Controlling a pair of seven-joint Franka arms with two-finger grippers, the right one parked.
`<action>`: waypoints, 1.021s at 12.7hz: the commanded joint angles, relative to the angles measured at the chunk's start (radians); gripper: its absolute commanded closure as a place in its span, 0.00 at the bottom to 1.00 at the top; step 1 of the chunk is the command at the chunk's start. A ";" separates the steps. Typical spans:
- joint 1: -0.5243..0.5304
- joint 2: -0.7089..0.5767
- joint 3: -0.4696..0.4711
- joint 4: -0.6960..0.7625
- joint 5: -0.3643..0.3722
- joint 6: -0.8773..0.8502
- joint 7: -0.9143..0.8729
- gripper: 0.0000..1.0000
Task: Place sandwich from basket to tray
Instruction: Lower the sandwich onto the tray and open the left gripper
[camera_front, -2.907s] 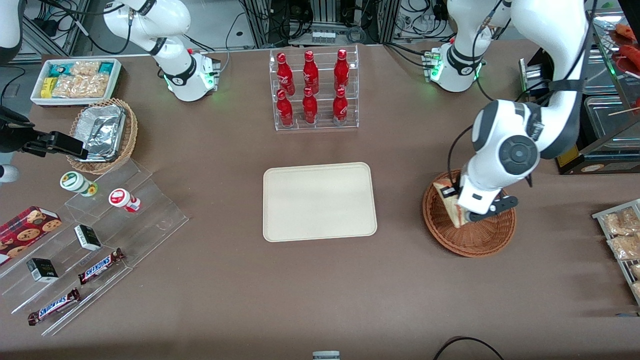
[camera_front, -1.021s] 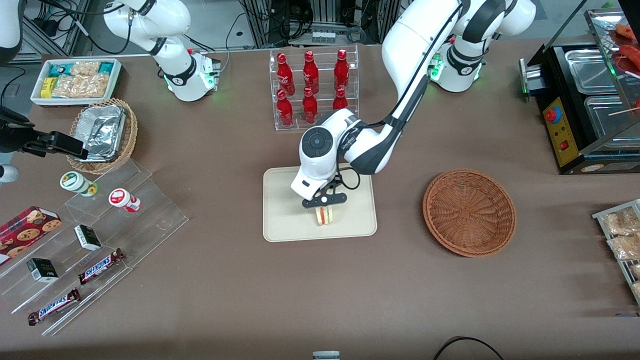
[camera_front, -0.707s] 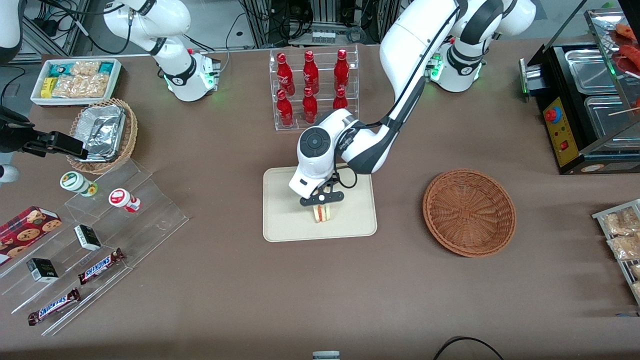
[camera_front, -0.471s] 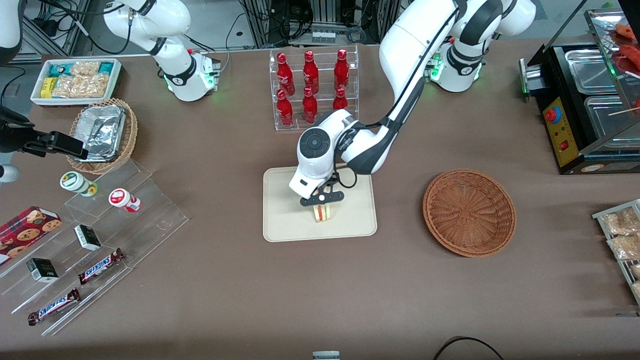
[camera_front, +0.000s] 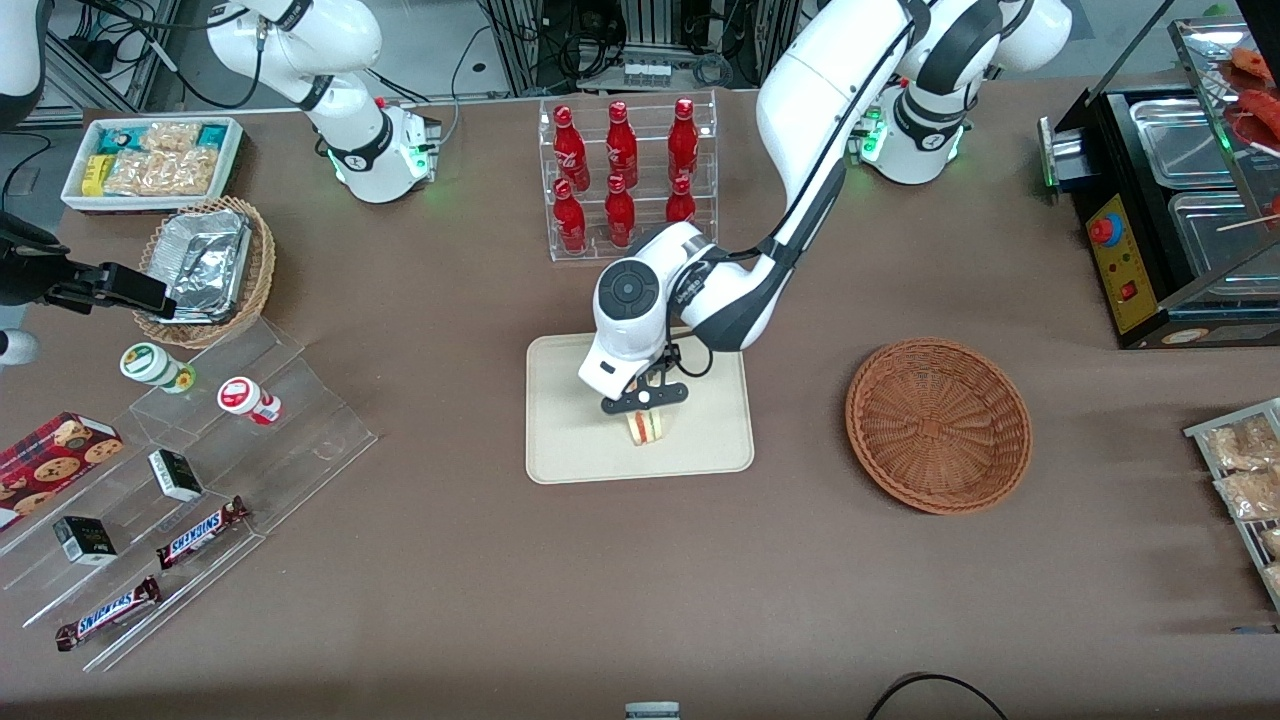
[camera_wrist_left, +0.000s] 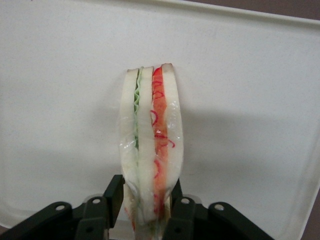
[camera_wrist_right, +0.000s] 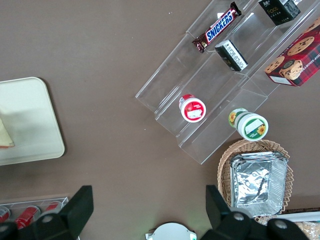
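The sandwich (camera_front: 649, 427) (camera_wrist_left: 150, 145), a pale bread wedge with red and green filling, stands on edge over the middle of the cream tray (camera_front: 570, 440) (camera_wrist_left: 250, 100). My gripper (camera_front: 645, 408) (camera_wrist_left: 145, 189) is straight above it, shut on the sandwich, with one black finger against each bread face. I cannot tell whether the sandwich's lower edge touches the tray. The round reddish-brown basket (camera_front: 938, 425) sits beside the tray toward the working arm's end of the table and holds nothing. A corner of the sandwich (camera_wrist_right: 5, 137) on the tray (camera_wrist_right: 30, 120) also shows in the right wrist view.
A clear rack of red bottles (camera_front: 625, 180) stands farther from the front camera than the tray, close to my forearm. Clear tiered shelves (camera_front: 200, 470) with snacks, a tan basket of foil trays (camera_front: 205, 270) and a white snack bin (camera_front: 150, 160) lie toward the parked arm's end.
The gripper has carried the sandwich from the basket to over the tray. In the last second it only shifted slightly, still holding the sandwich. The basket now holds nothing.
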 joint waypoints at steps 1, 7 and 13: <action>-0.004 -0.004 0.003 0.032 -0.011 -0.016 -0.017 0.00; -0.003 -0.059 0.003 0.111 -0.012 -0.189 -0.012 0.00; 0.010 -0.162 0.012 0.102 0.002 -0.269 0.053 0.00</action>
